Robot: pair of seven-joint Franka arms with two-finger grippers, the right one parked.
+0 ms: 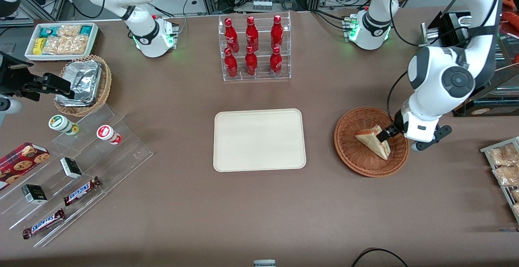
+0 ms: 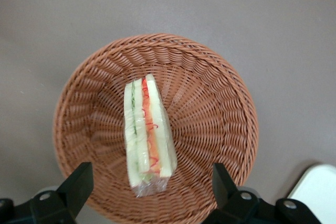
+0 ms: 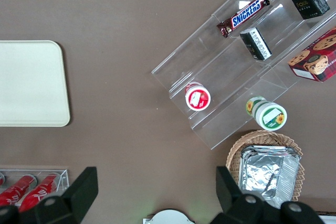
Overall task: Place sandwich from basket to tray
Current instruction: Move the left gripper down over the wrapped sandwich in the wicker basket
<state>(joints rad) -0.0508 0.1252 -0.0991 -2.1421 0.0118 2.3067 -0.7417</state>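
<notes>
Sandwich (image 1: pixel 374 141): one clear-wrapped triangular wedge, lying in the reddish-brown wicker basket (image 1: pixel 352 155), filling edge showing green and red-orange layers.
Gripper (image 2: pixel 148 186): left arm's, above the basket, fingers spread wide to either side of the sandwich, holding nothing.
Tray (image 1: pixel 259 139): cream, rectangular, beside the basket, toward the parked arm's end.
Bottles (image 1: pixel 252 46): six, red, in a clear rack; script unreadable.
Chocolate bars (image 1: pixel 81 190): two, marked "SNICKERS", on clear acrylic steps (image 1: pixel 134 147).
Cookie box (image 1: pixel 20 162): red, lettering unreadable.
</notes>
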